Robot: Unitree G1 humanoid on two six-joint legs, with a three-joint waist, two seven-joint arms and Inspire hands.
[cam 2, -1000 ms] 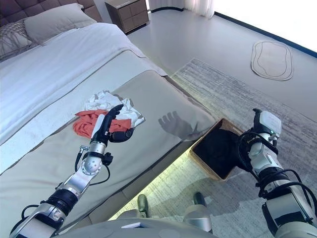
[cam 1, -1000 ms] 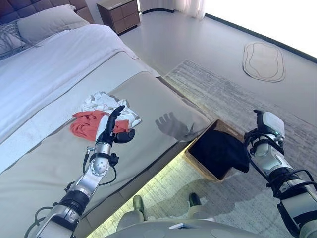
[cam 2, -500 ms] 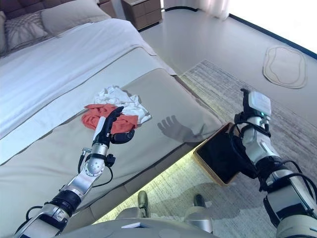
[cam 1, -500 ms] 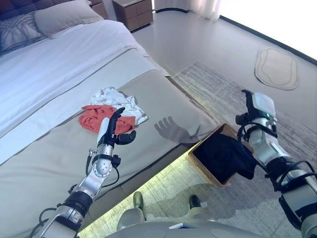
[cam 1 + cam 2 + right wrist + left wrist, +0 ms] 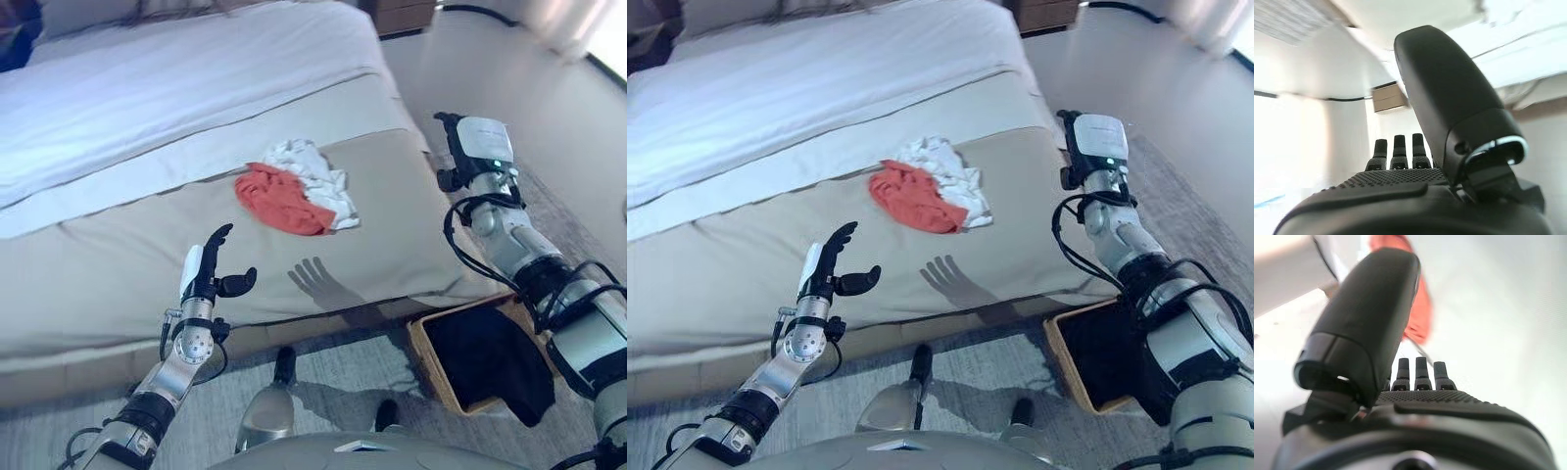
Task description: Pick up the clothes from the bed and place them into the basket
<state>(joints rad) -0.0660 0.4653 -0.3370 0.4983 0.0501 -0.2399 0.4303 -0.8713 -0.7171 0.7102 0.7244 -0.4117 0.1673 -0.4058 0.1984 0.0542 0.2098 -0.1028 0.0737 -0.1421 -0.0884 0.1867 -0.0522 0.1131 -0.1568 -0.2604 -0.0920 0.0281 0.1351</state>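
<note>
Left robot hand [image 5: 204, 277]: spread, empty, raised over the bed [image 5: 118, 255] edge, short of the clothes, unlikely to reach.
Right robot hand [image 5: 1400, 152]: straight-fingered, empty, raised near the bed corner.
Clothes [image 5: 294, 191]: red and white heap on bed.
Basket [image 5: 431, 357]: on floor, already holding dark cloth.

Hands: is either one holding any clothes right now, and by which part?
Nothing is held. The left hand hovers open over the bed, short of the red cloth and white cloth. The right hand is open and empty too.
</note>
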